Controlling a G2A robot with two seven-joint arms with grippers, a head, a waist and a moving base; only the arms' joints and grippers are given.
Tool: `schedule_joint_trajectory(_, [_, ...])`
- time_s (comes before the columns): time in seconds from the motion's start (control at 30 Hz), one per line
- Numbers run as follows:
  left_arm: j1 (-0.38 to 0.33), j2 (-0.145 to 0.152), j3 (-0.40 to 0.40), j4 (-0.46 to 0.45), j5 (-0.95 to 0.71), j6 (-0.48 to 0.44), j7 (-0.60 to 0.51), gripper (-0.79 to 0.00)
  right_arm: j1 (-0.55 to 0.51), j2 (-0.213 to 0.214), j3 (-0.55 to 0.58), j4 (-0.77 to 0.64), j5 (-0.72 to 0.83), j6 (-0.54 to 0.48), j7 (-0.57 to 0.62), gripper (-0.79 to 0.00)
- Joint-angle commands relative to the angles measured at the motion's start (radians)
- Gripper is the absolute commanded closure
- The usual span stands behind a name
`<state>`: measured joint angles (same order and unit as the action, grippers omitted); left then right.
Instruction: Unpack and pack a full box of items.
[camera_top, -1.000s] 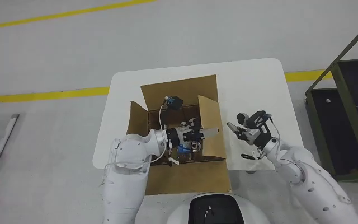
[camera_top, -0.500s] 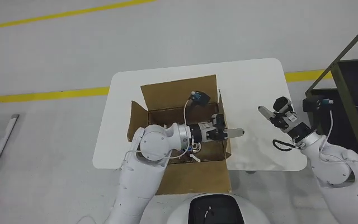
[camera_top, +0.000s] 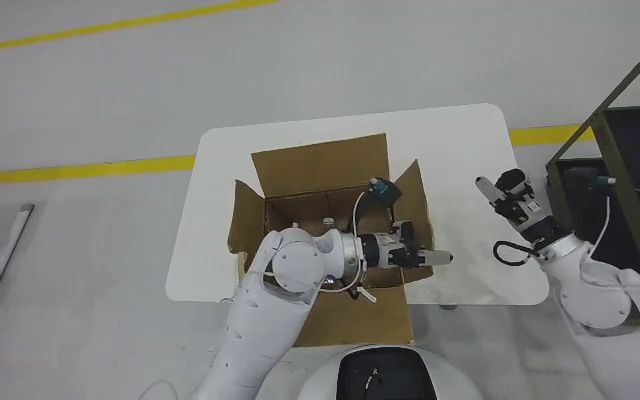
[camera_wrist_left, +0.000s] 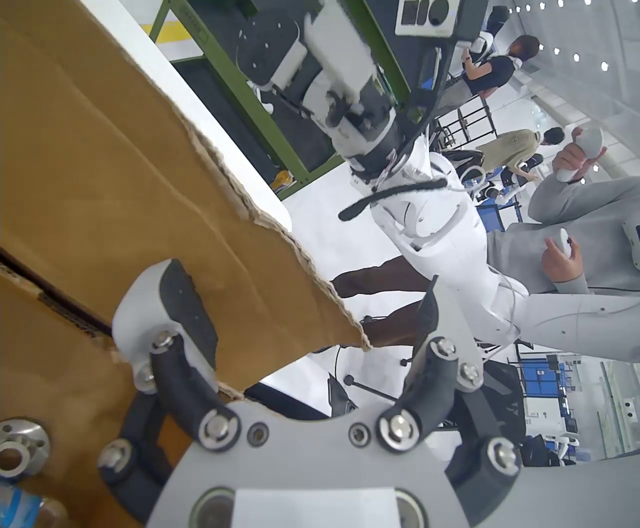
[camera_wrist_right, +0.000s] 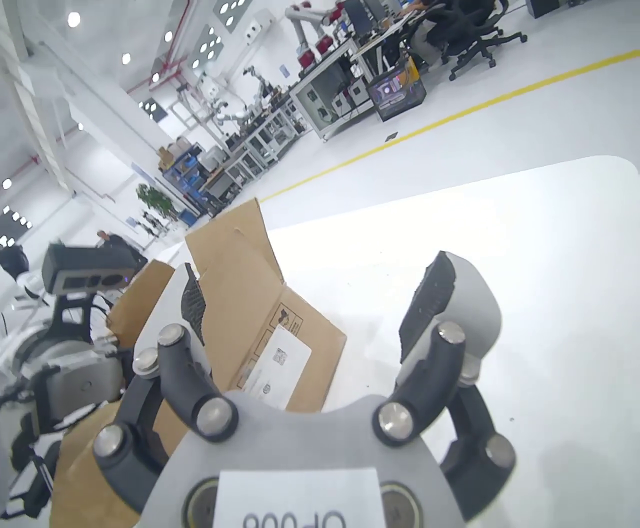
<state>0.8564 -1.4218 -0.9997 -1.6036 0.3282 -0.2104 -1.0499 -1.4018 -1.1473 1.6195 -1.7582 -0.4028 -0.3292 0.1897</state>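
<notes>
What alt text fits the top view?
Seen from above, the left gripper reaches, open, across the right flap of an open cardboard box on a white table. The right gripper is open near the table's right edge, apart from the box.

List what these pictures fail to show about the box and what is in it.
1. Top view: the left arm lies across the opening of the box and hides most contents; the bits by its far wall are too small to name.
2. Left wrist view: a blue item is cut off by the picture's corner and blurred.
3. Right wrist view: a raised flap hides the box's inside.
</notes>
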Motion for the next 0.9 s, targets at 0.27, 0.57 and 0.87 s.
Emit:
schedule_joint_trajectory(0.27, [-0.005, 0.009, 0.025, -0.001, 0.03, 0.009, -0.023, -0.785, 0.009, 0.006, 0.002, -0.07, 0.041, 0.067, 0.137, -0.326])
schedule_joint_trajectory(0.57, [-0.028, 0.013, 0.063, 0.01, 0.038, 0.003, -0.055, -0.785, 0.036, 0.006, -0.069, -0.078, -0.026, 0.103, 0.213, -0.139])
schedule_joint_trajectory(0.87, [-0.05, 0.017, 0.077, 0.03, 0.034, 0.004, -0.063, -0.785, 0.056, 0.006, -0.101, -0.054, -0.033, 0.099, 0.248, -0.249])
